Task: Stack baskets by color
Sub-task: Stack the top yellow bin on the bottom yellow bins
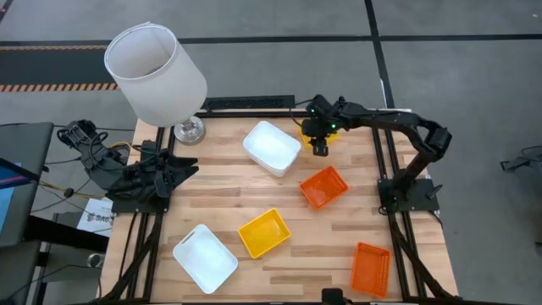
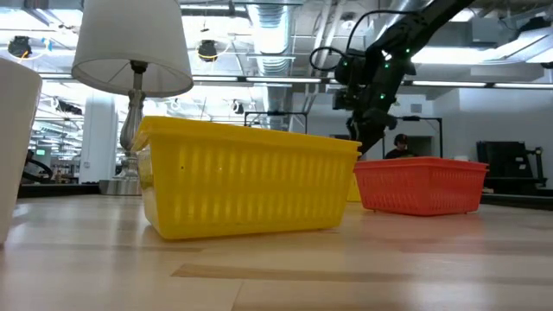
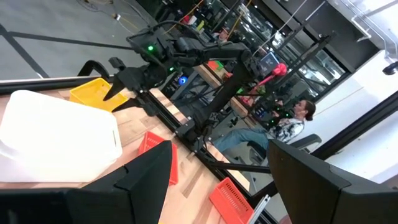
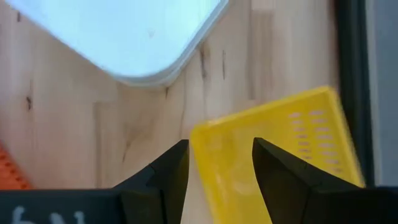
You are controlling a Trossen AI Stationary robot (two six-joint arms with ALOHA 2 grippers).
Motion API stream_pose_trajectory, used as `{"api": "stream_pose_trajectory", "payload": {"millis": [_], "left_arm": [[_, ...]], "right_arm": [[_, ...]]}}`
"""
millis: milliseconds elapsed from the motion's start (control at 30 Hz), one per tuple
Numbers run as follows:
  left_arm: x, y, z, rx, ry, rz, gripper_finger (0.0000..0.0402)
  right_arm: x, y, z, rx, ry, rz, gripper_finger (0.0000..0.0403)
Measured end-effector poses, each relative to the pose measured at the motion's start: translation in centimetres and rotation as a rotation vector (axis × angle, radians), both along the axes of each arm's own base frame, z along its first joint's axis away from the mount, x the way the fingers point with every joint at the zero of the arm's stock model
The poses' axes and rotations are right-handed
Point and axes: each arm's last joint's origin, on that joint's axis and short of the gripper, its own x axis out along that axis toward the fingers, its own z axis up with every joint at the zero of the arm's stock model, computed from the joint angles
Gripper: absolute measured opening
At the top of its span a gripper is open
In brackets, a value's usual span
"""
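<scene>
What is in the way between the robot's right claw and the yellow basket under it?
Nothing visible. The open right gripper hangs straight over the yellow basket at the table's far edge, fingers either side of its corner. The white basket sits beside it, apart.

From above, my right hand (image 1: 320, 146) and its wrist cover most of the yellow basket (image 1: 306, 135) at the far edge of the surface (image 1: 220, 182); only slivers of yellow show around it. My right wrist camera cuts that basket off at the picture's edge, and the white basket (image 4: 124, 37) beside it runs out of frame as well, along with a sliver of orange basket (image 4: 9, 171). Across the surface at low height, the near yellow basket (image 2: 246, 186) hides whatever stands behind it, and a white basket (image 2: 17, 147) is clipped at the side. My left hand (image 1: 174, 172) is folded up with its fingers part open.
</scene>
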Motion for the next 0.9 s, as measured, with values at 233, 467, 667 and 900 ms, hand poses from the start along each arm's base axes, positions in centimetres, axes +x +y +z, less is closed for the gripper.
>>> {"api": "stream_pose_trajectory", "payload": {"millis": [233, 467, 667, 900], "left_arm": [[0.0, 0.0, 0.0, 0.003, 0.003, 0.001, 0.0252], [0.0, 0.0, -0.1, 0.001, 0.006, 0.001, 0.0252], [0.0, 0.0, -0.1, 0.006, 0.011, 0.002, 0.0252], [0.0, 0.0, -0.3, 0.024, 0.030, 0.001, 0.0252]], "right_arm": [[0.6, -0.3, -2.8, 0.058, 0.097, -0.039, 0.0197], [1.1, -0.9, -5.2, 0.057, 0.207, -0.087, 0.0187], [1.4, -1.3, -5.1, 0.066, 0.206, -0.147, 0.0106], [1.9, -1.9, -2.7, 0.083, 0.141, -0.268, 0.0013]]}}
